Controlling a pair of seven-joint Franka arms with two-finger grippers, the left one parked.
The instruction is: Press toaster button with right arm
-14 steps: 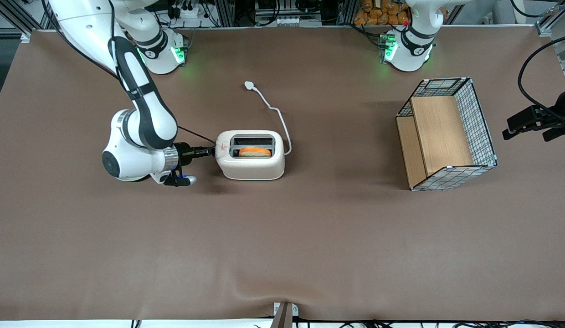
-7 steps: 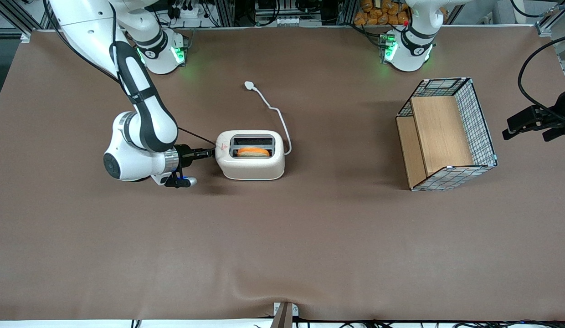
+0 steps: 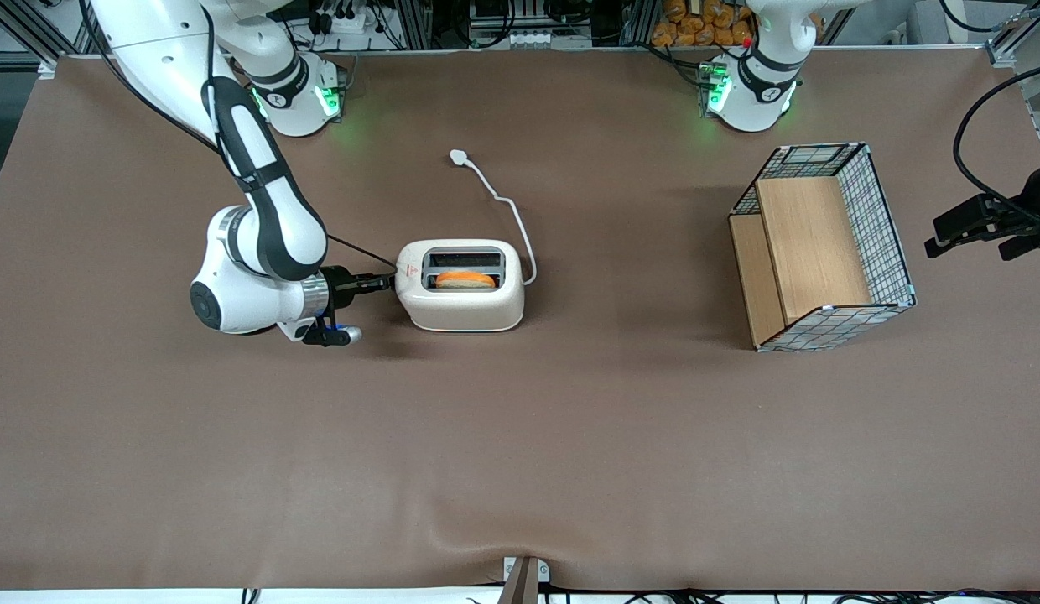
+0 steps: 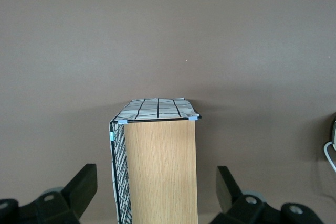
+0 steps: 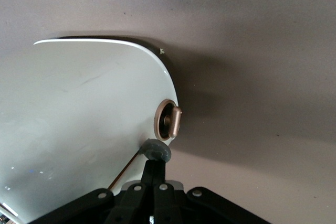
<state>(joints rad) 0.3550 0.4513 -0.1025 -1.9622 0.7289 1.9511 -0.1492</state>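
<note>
The white two-slot toaster [image 3: 461,289] stands mid-table with an orange-topped slice of toast [image 3: 467,279] in the slot nearer the front camera. The right arm [image 3: 260,235] reaches in sloping steeply down from the working arm's end of the table. Its slim black gripper [image 3: 387,281] is shut, and its tip touches the toaster's end wall. In the right wrist view the closed gripper [image 5: 156,163] presses its tip on the small round grey toaster button [image 5: 157,149] on the white toaster body [image 5: 89,119]. A bronze dial knob [image 5: 169,120] sits just beside the button.
The white cord [image 3: 510,207] runs from the toaster to a plug [image 3: 459,156] farther from the front camera. A wire-grid basket with wooden shelves [image 3: 822,243] stands toward the parked arm's end; it also shows in the left wrist view [image 4: 160,171]. Brown cloth [image 3: 520,436] covers the table.
The right arm's wrist has shifted very slightly. The gripper stays shut at the toaster's end wall, and the toaster has barely moved.
</note>
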